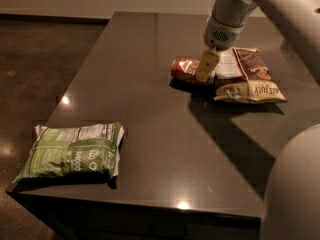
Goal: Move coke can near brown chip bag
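The coke can (pixel 184 69) is red with white script and lies on its side on the dark table (pixel 150 149). Its right end is right beside the left edge of the brown chip bag (pixel 248 77), which lies flat with a cream-yellow band toward me. My gripper (pixel 207 67) comes down from the upper right and is opening at the can's right end. One cream finger (pixel 207 63) shows in front of the can; the other is hidden behind it.
A green chip bag (pixel 75 151) lies at the table's front left corner. My arm (pixel 280 14) spans the upper right, and my base (pixel 295 189) fills the lower right. The floor lies beyond the table's left edge.
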### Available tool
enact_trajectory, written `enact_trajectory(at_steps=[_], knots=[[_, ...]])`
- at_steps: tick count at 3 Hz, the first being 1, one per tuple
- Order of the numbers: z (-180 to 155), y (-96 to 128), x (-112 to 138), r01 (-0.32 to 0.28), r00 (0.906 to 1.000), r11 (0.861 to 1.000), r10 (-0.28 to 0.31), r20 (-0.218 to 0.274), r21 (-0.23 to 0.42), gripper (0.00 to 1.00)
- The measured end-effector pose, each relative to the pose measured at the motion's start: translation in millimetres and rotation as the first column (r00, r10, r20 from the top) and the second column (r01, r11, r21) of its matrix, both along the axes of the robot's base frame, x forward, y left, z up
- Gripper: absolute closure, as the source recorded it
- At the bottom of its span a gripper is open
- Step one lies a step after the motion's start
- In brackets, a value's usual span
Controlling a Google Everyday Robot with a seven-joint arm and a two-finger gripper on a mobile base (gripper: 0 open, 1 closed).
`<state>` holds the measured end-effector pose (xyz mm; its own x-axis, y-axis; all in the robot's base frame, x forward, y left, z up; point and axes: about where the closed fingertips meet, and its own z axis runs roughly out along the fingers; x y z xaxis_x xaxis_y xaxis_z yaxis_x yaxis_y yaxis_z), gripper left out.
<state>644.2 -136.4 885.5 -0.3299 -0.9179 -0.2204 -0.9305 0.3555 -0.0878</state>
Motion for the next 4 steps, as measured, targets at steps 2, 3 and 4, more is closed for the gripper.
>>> enact_trajectory(at_steps=[2, 3, 4], knots=[[-15.1, 7.6, -9.0, -0.079, 0.9962, 0.996, 0.08, -0.035, 0.029, 0.42], [-13.2, 7.6, -9.0, -0.079, 0.9962, 0.996, 0.08, -0.035, 0.029, 0.19], [-14.9, 9.6, -5.4, -0.078, 0.9965, 0.996, 0.079, -0.025, 0.033, 0.0]])
